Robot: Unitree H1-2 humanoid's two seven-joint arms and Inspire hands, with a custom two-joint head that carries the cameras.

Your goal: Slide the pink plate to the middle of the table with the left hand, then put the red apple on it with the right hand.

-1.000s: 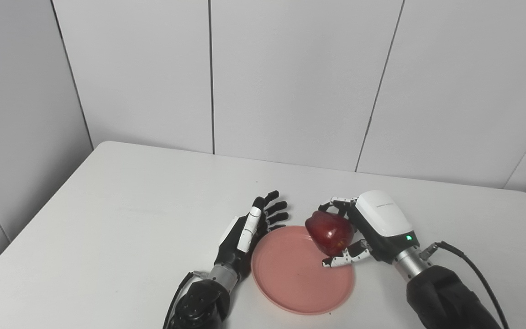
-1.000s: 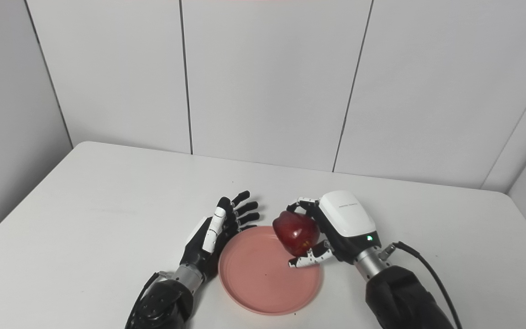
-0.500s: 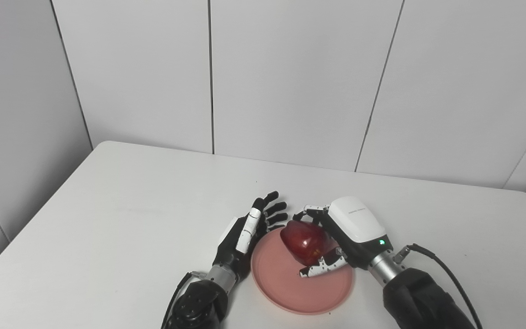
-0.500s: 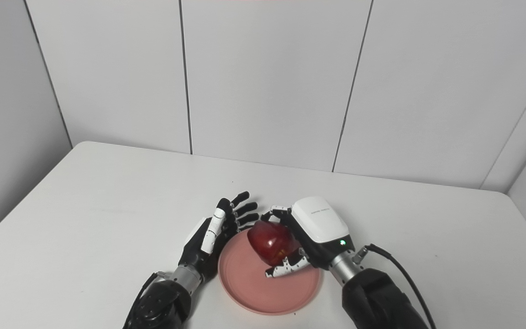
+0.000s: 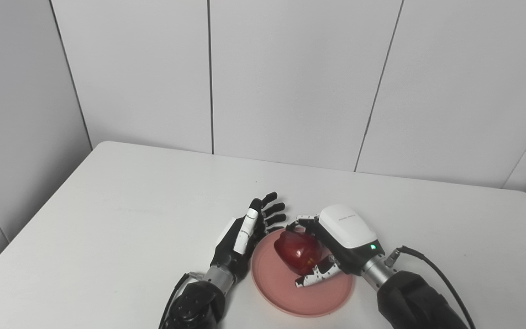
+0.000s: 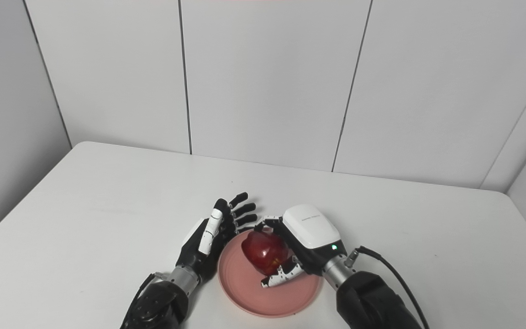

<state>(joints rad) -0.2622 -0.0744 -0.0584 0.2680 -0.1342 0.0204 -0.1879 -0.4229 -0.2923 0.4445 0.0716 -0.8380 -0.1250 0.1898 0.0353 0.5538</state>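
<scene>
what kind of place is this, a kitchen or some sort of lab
Most likely a lab or robot test cell, not a kitchen. The white table is bare apart from one pink plate and a red apple, plain grey panel walls enclose it, and no household fittings show.

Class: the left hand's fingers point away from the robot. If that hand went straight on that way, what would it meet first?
Nothing on the white table: the left hand points past the pink plate toward the grey wall panels, probably.
</scene>
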